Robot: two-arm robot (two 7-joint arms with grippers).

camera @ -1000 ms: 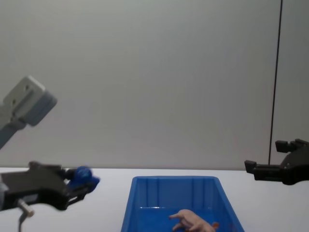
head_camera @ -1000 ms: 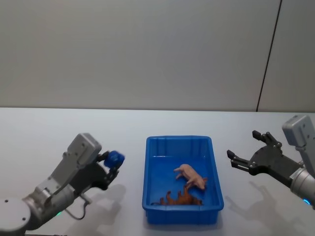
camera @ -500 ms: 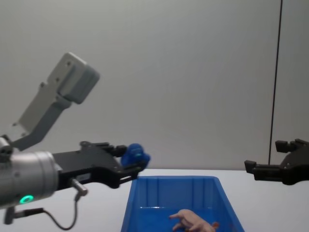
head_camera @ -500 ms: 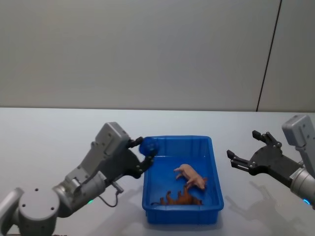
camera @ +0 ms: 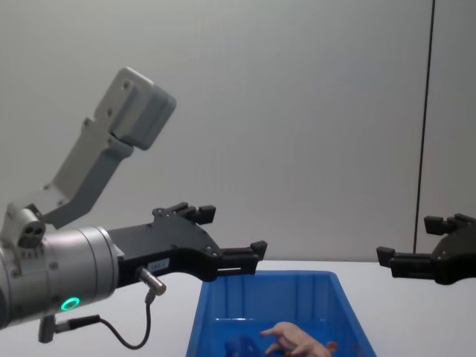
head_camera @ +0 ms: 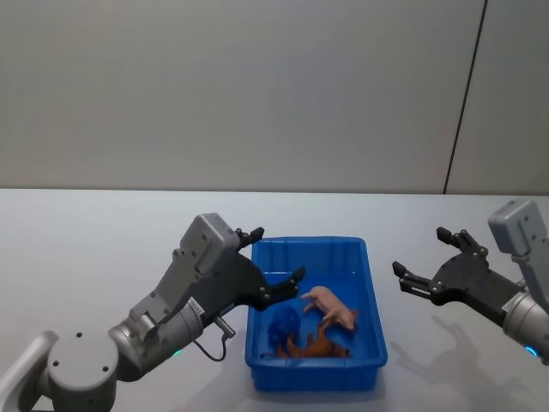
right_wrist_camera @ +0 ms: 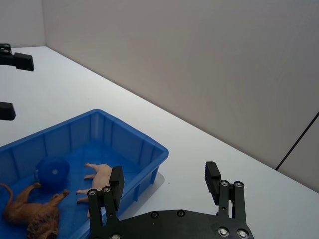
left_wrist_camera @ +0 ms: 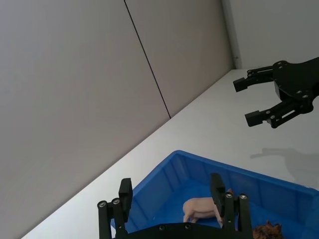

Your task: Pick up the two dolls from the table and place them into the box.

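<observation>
The blue box [head_camera: 376, 319] sits on the white table [head_camera: 86, 240] between my arms. Both dolls lie inside it: the peach-pink doll [head_camera: 331, 307] in the middle and the dark blue doll [head_camera: 283, 324] by the left wall. The blue doll [right_wrist_camera: 52, 172] and the pink doll [right_wrist_camera: 102, 174] show again in the right wrist view, and the pink doll [left_wrist_camera: 202, 207] in the left wrist view. My left gripper [head_camera: 276, 255] hovers open over the box's left half, holding nothing. To the right of the box my right gripper [head_camera: 422, 253] stands open and empty above the table.
A brown animal toy [head_camera: 313, 346] lies in the box's near end, next to the dolls. Bare tabletop stretches on both sides of the box. A grey wall stands behind the table.
My left gripper carried the blue doll rightward from the table's left to over the box, then opened; the doll now lies in the box. The right arm stayed still.
</observation>
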